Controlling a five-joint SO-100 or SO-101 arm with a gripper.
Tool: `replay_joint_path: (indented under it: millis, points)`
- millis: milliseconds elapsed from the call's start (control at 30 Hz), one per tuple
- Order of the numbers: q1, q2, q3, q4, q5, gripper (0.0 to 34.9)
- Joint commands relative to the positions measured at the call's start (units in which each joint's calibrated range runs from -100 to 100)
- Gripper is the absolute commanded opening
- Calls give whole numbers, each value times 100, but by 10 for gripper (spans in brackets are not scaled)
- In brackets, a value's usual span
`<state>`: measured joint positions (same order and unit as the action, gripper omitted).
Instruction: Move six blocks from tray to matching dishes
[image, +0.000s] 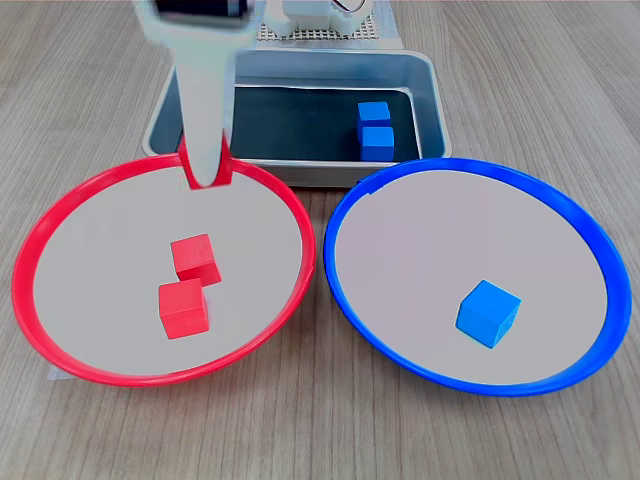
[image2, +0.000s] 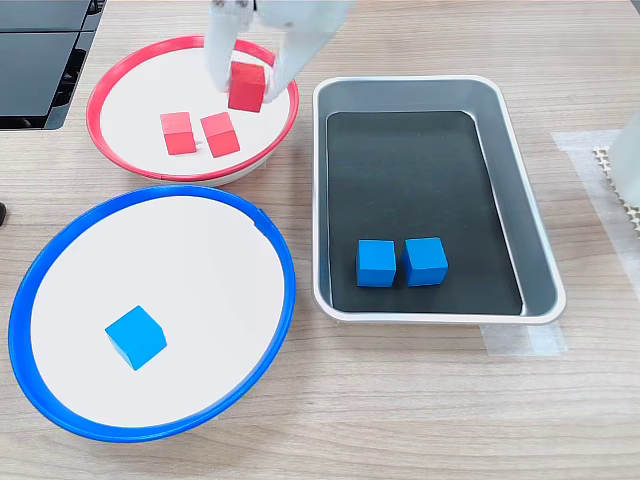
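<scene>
My gripper (image2: 248, 84) is shut on a red block (image2: 247, 87) and holds it over the tray-side edge of the red-rimmed dish (image2: 100, 95). In the first exterior view the gripper (image: 206, 172) hangs over the far rim of this dish (image: 30, 255), and its white finger hides most of the held block (image: 184, 160). Two red blocks (image: 195, 257) (image: 184, 308) lie side by side in that dish. One blue block (image: 488, 312) lies in the blue-rimmed dish (image: 600, 250). Two blue blocks (image2: 376, 262) (image2: 426, 261) sit together in the metal tray (image2: 535, 250).
The arm's white base on a perforated plate (image: 320, 28) stands behind the tray. A black device (image2: 40, 60) lies at the second exterior view's top left, beside the red dish. Bare wooden tabletop (image: 320, 430) surrounds the dishes.
</scene>
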<state>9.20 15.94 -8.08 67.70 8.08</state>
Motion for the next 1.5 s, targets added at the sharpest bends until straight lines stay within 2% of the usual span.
replay_joint_path:
  millis: [0, 33, 67, 133, 167, 200, 233, 267, 367, 433, 567, 667, 700, 767, 967, 1100, 1267, 1467]
  points:
    - [-22, 176, -98, -443, 269, 165]
    - [-59, 141, 11, -476, 347, 220]
    - [-97, 56, 93, -476, 410, 237]
    - [-200, -242, 321, -311, 562, 228]
    - [-266, -456, 494, -187, 659, 206]
    - [-342, -729, 739, -22, 796, 151]
    - [-407, -1010, 985, 102, 908, 119]
    - [-492, -1343, 1286, 267, 1065, 112]
    - [-774, -2451, 2478, 399, 1338, 38]
    - [-982, -2997, 3188, 333, 1294, 18]
    - [-1471, -3748, 4281, 382, 1201, 16]
    - [-1716, -4063, 4772, 457, 1343, 24]
    - [-1791, -4157, 4972, 415, 1402, 41]
    - [-1894, -4268, 5282, 267, 1490, 98]
    - [-2186, -4234, 5892, -319, 1700, 174]
    - [-2318, -3952, 6056, -559, 1939, 194]
    - [-2252, -3748, 6074, -749, 2178, 181]
    - [-1904, -3441, 5956, -1062, 2598, 167]
